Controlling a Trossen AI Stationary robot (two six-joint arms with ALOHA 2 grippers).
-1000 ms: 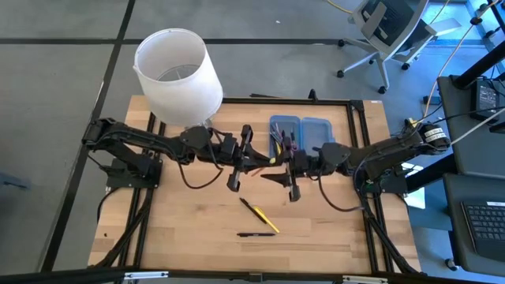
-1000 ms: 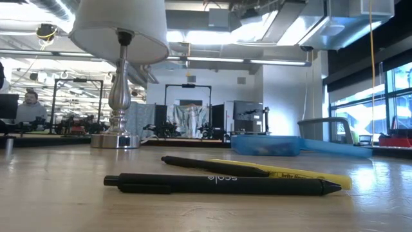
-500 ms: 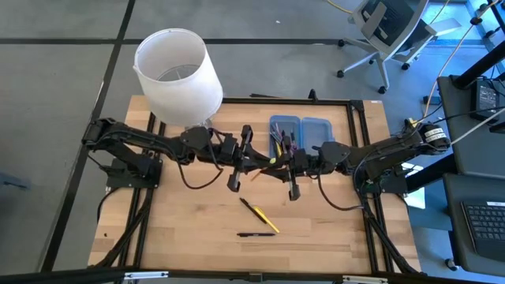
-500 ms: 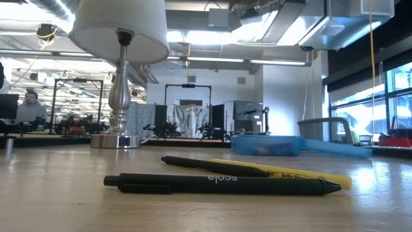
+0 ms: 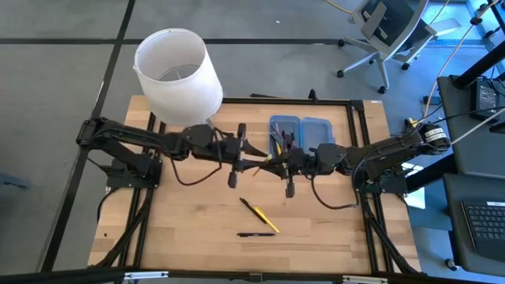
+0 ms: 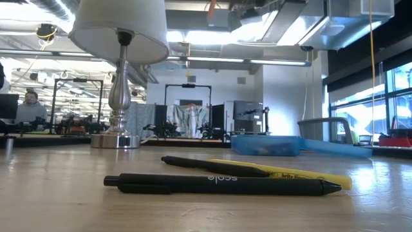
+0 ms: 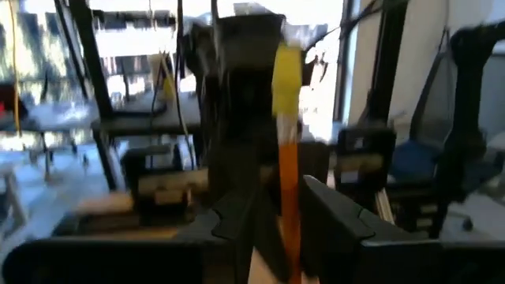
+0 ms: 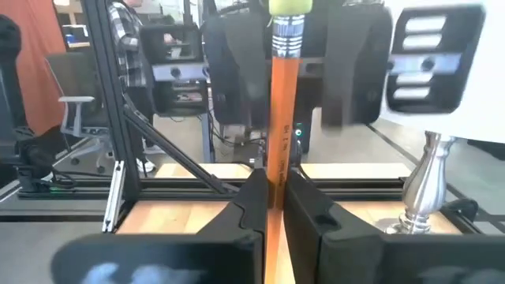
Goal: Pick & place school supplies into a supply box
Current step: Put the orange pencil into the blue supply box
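My two arms meet over the middle of the wooden surface (image 5: 181,229), just in front of the blue supply box (image 5: 302,131), which lies open with pens inside beside the white lamp (image 5: 177,73). My right fingers (image 8: 272,207) are clenched on the orange pencil (image 8: 279,118), which runs straight up between them to its yellow eraser. My left fingers (image 7: 339,217) stand parted, the same pencil passing through the gap between them; whether they touch it I cannot tell. Nearer the front edge lie a yellow highlighter (image 5: 266,220), a black pen (image 5: 251,208) and another black pen (image 5: 256,234), well apart from both.
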